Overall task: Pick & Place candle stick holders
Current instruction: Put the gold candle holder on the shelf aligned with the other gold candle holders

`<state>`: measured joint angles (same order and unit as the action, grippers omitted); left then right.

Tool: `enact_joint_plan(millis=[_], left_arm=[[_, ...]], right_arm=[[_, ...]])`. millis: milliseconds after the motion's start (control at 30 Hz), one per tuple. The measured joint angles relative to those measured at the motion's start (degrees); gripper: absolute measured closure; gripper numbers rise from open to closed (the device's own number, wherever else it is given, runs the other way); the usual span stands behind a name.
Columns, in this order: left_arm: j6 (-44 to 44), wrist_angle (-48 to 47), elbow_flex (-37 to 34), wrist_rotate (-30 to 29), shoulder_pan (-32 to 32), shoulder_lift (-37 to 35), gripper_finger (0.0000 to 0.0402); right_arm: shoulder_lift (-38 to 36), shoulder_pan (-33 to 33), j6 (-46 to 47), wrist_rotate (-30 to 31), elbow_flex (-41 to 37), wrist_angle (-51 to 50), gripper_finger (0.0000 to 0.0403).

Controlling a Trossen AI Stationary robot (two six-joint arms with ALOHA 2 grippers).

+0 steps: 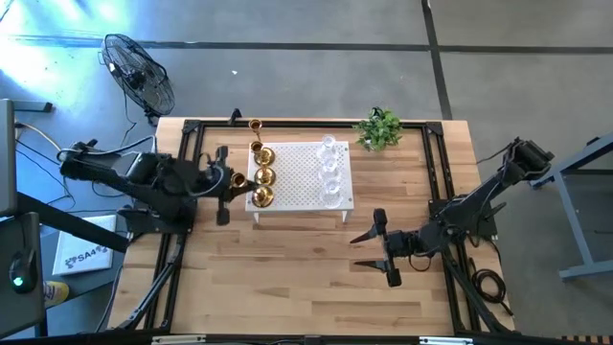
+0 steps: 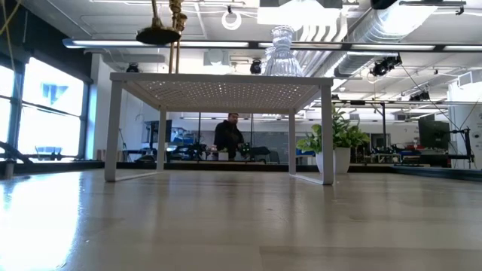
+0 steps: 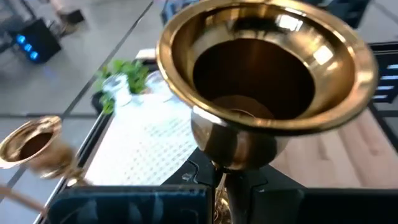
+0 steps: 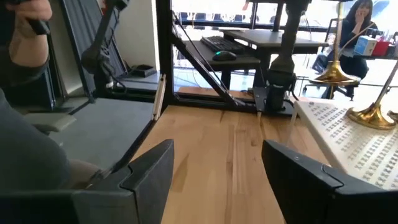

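A brass candle stick holder (image 3: 264, 87) is pinched in the left end effector (image 1: 230, 181), pressed together on its stem just beside the white perforated stand (image 1: 305, 196); further brass holders (image 1: 263, 175) and glass holders (image 1: 330, 168) are carried on the stand; the right end effector (image 1: 374, 247) is held spread above the bare desk (image 1: 287, 278).

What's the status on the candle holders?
Left gripper shut on shiny gold brass candle holder beside white perforated stand. Right gripper open, empty, waiting.

holders (image 1: 263, 175) on stand (image 1: 299, 177) — plant (image 1: 380, 128) behind
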<state>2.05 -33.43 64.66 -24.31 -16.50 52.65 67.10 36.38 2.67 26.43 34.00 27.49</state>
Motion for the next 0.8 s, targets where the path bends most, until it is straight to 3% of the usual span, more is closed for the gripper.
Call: enact_joint_plan(millis=[300, 800], left_arm=[[1.3, -0.6, 0.0, 7.4, 6.1, 2.2, 0.0396], [0.6, -1.8, 0.0, 7.8, 6.5, 8.1, 0.0396]], right_arm=[[3.4, 0.0, -3.8, 1.9, 0.0, 6.5, 0.0167], [3.4, 0.0, -4.0, -0.2, 0.0, 7.1, 0.0167]])
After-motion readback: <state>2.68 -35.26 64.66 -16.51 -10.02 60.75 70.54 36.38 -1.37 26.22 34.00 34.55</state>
